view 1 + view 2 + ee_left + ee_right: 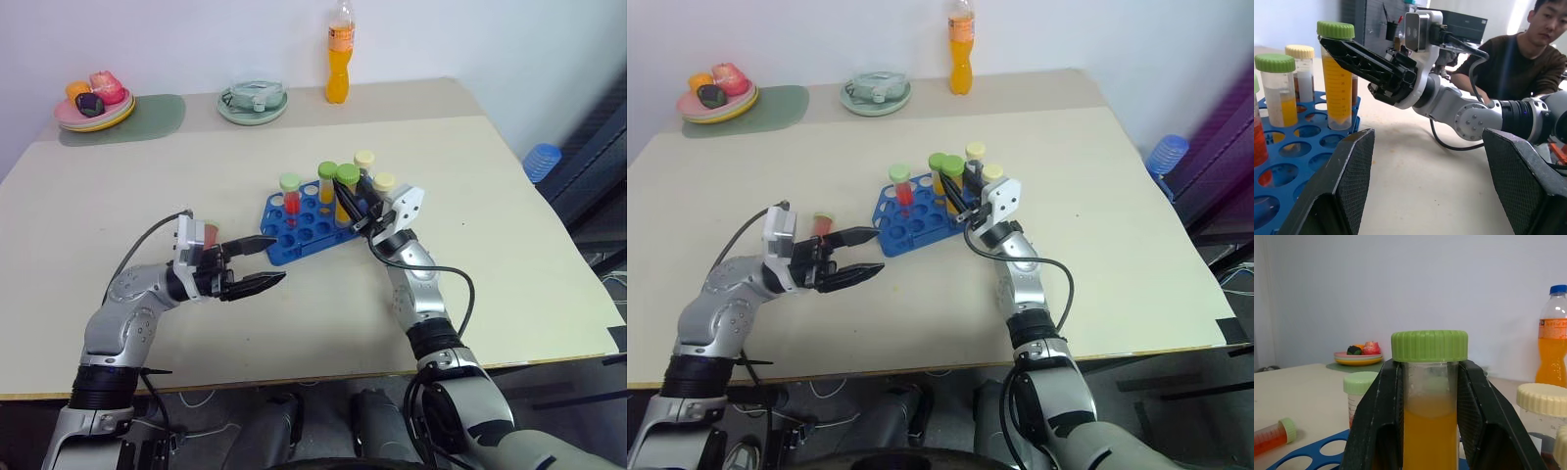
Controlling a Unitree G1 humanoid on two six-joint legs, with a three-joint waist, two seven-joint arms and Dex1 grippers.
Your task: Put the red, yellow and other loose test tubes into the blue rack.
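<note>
Beige table (pixel 490 245), bottle's orange label (pixel 1555 328) unreadable

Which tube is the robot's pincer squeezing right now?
The orange tube with the green cap. The right pincer grips it just under the cap; the other tubes stand free in the rack, except a red one lying on the table.

My matt black plastic fingers (pixel 1371 421) pinch a clear plastic tube (pixel 1429 431) with ribbed green cap; the blue rack (pixel 294 227) looks glossy, the table (pixel 490 245) matt.
</note>
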